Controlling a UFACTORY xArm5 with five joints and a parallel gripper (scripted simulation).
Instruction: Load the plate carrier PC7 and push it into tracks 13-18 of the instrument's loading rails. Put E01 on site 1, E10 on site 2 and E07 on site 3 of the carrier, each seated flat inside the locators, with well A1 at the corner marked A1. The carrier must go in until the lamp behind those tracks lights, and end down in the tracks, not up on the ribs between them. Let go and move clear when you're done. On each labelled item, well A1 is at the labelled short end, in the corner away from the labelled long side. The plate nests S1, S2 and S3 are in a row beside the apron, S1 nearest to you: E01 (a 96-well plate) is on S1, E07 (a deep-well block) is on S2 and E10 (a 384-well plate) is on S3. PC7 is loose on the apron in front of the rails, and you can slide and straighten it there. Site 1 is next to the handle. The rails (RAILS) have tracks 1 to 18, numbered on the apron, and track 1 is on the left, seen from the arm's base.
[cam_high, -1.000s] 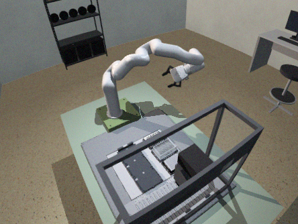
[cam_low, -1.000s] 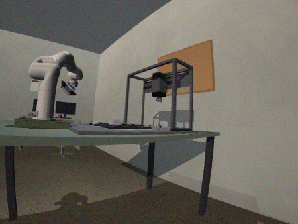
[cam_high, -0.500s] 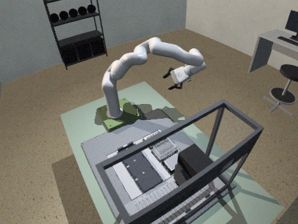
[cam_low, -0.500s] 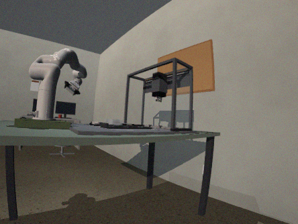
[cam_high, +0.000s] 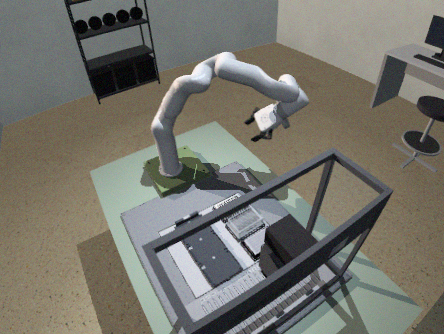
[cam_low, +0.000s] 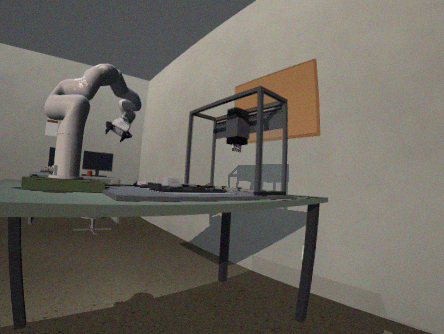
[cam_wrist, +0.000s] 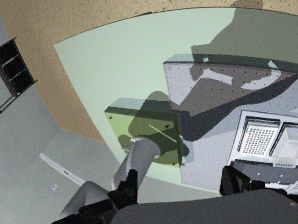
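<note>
Everything here is best placed from the carrier PC7 (cam_high: 212, 256) (cam_wrist: 257, 172), the dark slab on the apron, its long axis running away from the arm's base toward the rails, its sites apparently unfilled. The claw (cam_high: 250, 130) (cam_low: 115, 136) (cam_wrist: 181, 183) stands wide open with nothing in it, high above the bench (cam_high: 110, 185) (cam_low: 165, 206) (cam_wrist: 85, 75), off to the nest side of PC7 and well apart from it. E01 (cam_high: 228, 202) (cam_wrist: 259, 140), probably the first plate wanted, sits beside PC7 toward its base end, so the claw would have to come down and across. E01's long axis seems to cross PC7's, though its label cannot be read. E07 (cam_high: 246, 222) (cam_wrist: 291, 142) sits close beside it, leaving little finger room there; the gantry frame (cam_high: 321, 195) (cam_low: 259, 140) bounds the far end.
</note>
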